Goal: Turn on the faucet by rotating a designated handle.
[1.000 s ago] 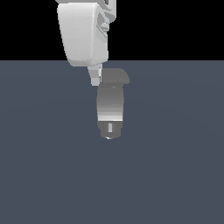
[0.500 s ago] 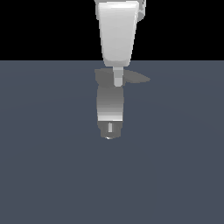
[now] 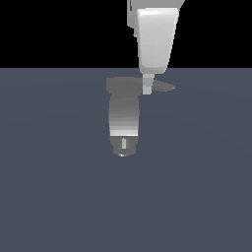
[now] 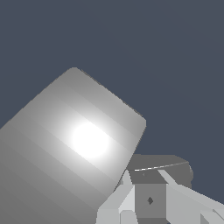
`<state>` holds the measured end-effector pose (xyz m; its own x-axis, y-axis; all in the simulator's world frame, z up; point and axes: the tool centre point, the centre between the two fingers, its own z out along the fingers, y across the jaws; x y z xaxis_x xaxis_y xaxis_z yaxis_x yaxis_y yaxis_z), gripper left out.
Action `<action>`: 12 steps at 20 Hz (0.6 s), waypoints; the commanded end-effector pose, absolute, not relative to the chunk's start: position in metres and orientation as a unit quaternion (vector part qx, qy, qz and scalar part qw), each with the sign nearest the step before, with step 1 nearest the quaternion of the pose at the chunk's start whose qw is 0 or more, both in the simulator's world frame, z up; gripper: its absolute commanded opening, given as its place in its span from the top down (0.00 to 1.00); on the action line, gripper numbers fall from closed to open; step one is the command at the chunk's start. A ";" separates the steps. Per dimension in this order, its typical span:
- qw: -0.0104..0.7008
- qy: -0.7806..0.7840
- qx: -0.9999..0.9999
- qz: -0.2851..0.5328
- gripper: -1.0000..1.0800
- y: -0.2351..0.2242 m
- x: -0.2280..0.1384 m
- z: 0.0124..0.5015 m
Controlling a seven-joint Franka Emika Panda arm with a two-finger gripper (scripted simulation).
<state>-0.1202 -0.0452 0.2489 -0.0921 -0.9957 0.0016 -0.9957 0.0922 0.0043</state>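
Grey and flat, the handle (image 3: 165,87) now juts toward the exterior view's right of the faucet (image 3: 124,118) on the table (image 3: 49,197), swept round by the pincer (image 3: 147,87), whose opening I cannot tell, so turning seems underway.

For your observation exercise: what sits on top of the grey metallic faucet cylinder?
A flat dark-grey lever handle on the faucet; the white pincer covers its middle.
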 end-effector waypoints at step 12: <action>0.000 -0.743 0.669 0.000 1.00 -0.098 -0.085 0.249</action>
